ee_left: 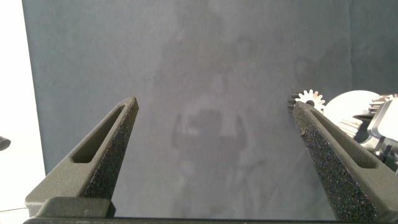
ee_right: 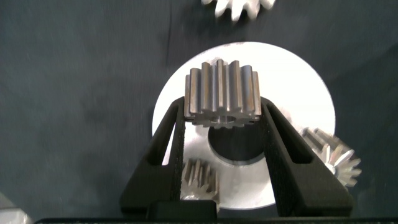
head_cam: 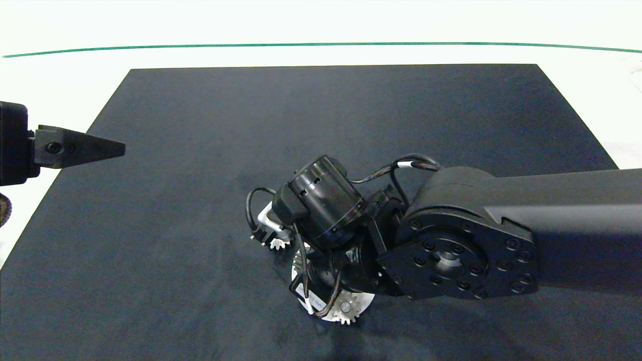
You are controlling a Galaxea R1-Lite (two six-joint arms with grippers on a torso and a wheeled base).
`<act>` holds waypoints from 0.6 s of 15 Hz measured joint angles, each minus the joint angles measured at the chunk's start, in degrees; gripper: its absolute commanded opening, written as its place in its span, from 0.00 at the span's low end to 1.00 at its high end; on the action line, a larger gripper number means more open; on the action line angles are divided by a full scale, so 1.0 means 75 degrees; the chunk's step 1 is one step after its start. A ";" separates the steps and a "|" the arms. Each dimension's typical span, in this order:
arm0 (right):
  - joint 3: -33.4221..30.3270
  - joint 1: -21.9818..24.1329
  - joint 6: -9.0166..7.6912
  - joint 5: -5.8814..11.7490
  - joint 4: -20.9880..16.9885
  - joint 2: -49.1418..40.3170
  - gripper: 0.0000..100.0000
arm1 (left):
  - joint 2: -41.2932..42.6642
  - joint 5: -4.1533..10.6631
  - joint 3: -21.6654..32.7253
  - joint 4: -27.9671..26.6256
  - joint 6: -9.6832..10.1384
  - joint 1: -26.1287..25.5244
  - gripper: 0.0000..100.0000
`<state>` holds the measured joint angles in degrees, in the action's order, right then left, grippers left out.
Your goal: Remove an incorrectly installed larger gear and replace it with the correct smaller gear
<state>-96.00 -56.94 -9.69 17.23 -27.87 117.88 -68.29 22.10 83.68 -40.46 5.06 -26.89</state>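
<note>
We see the right gripper [ee_right: 224,115] pinching a gear [ee_right: 222,94] by its flanks, held above the white disc [ee_right: 298,93] and its centre hole. Left gripper [ee_left: 214,115] spread wide, idle over the mat [head_cam: 200,125] edge.

The right hand [ee_right: 224,115] is clamped shut low at centre; the left hand [ee_left: 214,118] hovers open.

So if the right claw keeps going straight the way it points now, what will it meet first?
Probably the white disc directly below. The right claw holds a silver gear over the disc's centre hole, so the gear would likely touch first. The depth is unclear.
</note>
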 measured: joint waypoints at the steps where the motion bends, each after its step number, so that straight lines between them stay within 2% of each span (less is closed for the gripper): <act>1: -0.0003 -0.0003 0.0003 -0.0018 0.0125 0.0008 0.31 | 0.0000 0.0000 -0.0003 0.0000 0.0000 0.0000 1.00; 4: 0.0007 -0.0036 0.0015 -0.0034 0.0393 0.0011 0.31 | 0.0000 0.0000 0.0000 0.0000 0.0000 0.0000 1.00; 6: 0.0015 -0.0049 0.0161 -0.0026 0.0522 0.0023 0.31 | 0.0000 0.0000 0.0000 0.0000 0.0000 0.0000 1.00; 9: 0.0033 -0.0055 0.0187 -0.0031 0.0567 0.0037 0.31 | 0.0000 0.0000 0.0000 0.0000 0.0000 -0.0026 1.00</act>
<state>-95.76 -57.36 -8.29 16.99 -23.61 118.16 -68.29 22.10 83.68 -40.46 5.06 -27.09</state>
